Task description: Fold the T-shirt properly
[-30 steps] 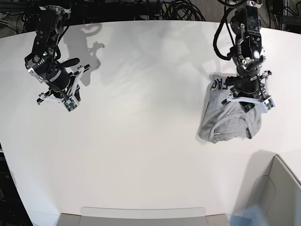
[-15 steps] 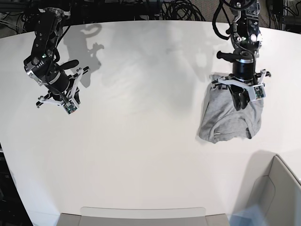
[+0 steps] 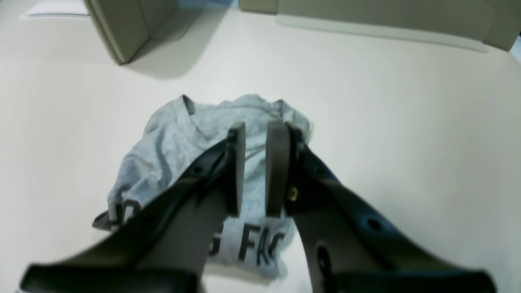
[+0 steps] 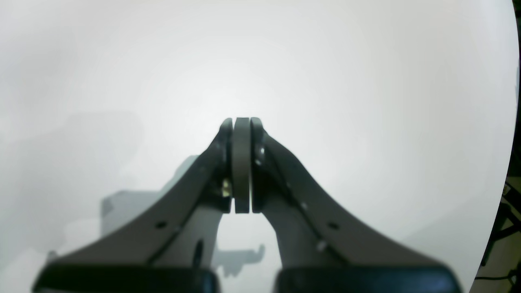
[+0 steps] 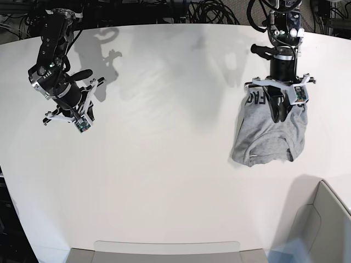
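one heather-grey short-sleeved cotton t-shirt (image 5: 267,136) lies bunched in a rough folded heap on the white table (image 5: 164,164), at the base view's right side. black block letters show along one edge of it, partly hidden by the arm. two black grippers are in view. the left gripper (image 3: 256,169) hangs above the shirt with its two fingers shut, and nothing is between them. the right gripper (image 4: 241,165) is well apart from the shirt over bare table, its fingers pressed together on nothing. two beige bins (image 3: 122,28) sit at the table's near edge.
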You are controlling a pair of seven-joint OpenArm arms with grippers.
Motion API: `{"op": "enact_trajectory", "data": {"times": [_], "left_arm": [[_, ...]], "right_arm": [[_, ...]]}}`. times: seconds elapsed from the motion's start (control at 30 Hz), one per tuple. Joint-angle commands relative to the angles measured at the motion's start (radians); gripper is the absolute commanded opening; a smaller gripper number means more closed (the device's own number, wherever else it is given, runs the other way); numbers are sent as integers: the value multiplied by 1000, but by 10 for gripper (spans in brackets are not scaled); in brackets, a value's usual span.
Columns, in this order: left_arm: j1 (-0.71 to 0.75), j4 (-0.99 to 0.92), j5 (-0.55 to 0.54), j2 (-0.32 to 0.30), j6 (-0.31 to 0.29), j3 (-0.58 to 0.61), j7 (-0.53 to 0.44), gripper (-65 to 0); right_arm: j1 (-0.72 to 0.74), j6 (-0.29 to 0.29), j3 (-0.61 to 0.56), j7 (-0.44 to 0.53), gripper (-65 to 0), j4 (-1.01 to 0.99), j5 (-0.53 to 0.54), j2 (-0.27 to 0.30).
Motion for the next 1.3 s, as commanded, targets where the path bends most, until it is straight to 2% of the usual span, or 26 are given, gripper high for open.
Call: {"op": "enact_trajectory", "data": {"times": [0.0,0.23,0.33,0.43,0.53,1.07,1.13,1.27], "left_arm": [[12,19,6,-8,-3,-4,-26,-555],[87,19,6,-8,-3,-6,-47,-555],[177,19,6,-8,-3,-4,-159,-555],[282,19,6,-8,-3,-4,-294,-555],[369,19,6,-8,-4,-3,-368,-555],[681,1,7,-9,-6,4,-385,-558],[691,-1,7,-22,-6,-3,-385,-558],[699,-1,7,-92,-6,4,-379,-558]], "right_arm": [[9,11,7,20,-650,18,12,12],[-20,11,4,18,-650,22,12,12],[-55,11,-7,20,-650,62,12,6],[-115,11,-81,20,-650,108,12,12],[-160,11,-124,20,-650,137,12,6],[-473,11,-136,27,-650,148,18,4],[-536,11,-134,89,-650,148,18,-7],[-683,11,-128,268,-650,148,14,-59]]}}
